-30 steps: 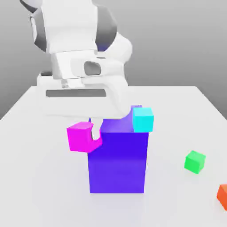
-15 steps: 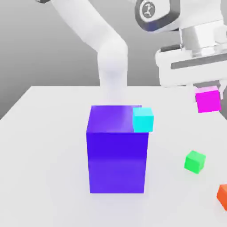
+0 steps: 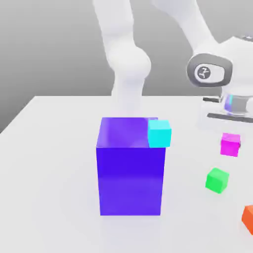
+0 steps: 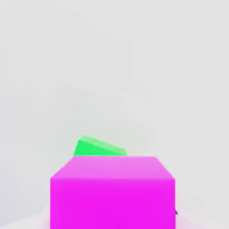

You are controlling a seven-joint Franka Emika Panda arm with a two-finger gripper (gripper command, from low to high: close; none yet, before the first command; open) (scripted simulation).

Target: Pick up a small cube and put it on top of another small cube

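The small magenta-pink cube (image 3: 230,145) hangs under the white hand at the exterior view's right, with my gripper (image 3: 230,135) shut on it. It sits a little above and behind the green cube (image 3: 217,180), which rests on the white table (image 3: 54,163). In the hand view the magenta cube (image 4: 112,192) is close up, and the green cube (image 4: 96,147) peeks out just past it. A cyan cube (image 3: 159,133) sits on the top corner of the big blue-purple block (image 3: 131,173).
The tall blue-purple block stands in the middle of the table. An orange cube (image 3: 248,217) lies at the exterior view's right edge, near the front. The arm's white links (image 3: 126,64) rise behind the block.
The hand has swung from the block's left side across to the exterior view's right, carrying the magenta cube, and has come down towards the green cube.
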